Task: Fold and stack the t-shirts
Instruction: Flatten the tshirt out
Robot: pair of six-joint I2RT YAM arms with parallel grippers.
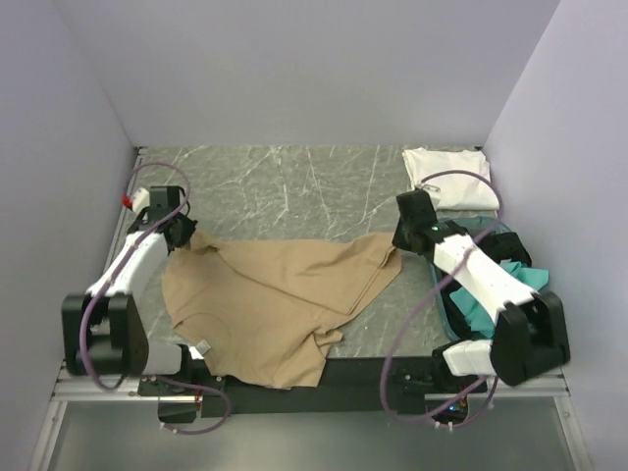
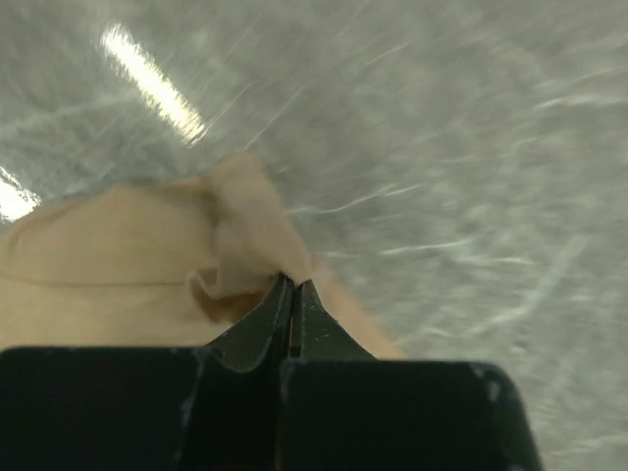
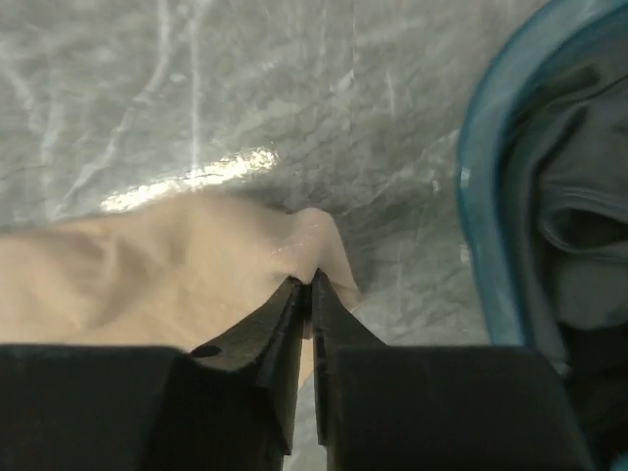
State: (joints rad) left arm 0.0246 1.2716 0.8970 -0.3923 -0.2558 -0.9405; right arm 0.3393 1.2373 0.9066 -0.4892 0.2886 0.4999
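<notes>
Top view: even, diffuse overhead light; sharp focus; faint shadows.
Left wrist view: table (image 2: 461, 128) smeared by blur; glare streak at 10 o'clock; tan t-shirt (image 2: 108, 265) soft.
Right wrist view: 1 glare patch at 10 o'clock; sharper.

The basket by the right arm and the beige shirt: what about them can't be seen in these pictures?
- Top view: the right arm covers part of the basket, so the clothes inside cannot be counted.
- Right wrist view: the picture edge cuts the basket off; the right pincer hides the tan shirt below its grip.
- Left wrist view: blurred; the left pincer hides the fold it pinches.
</notes>
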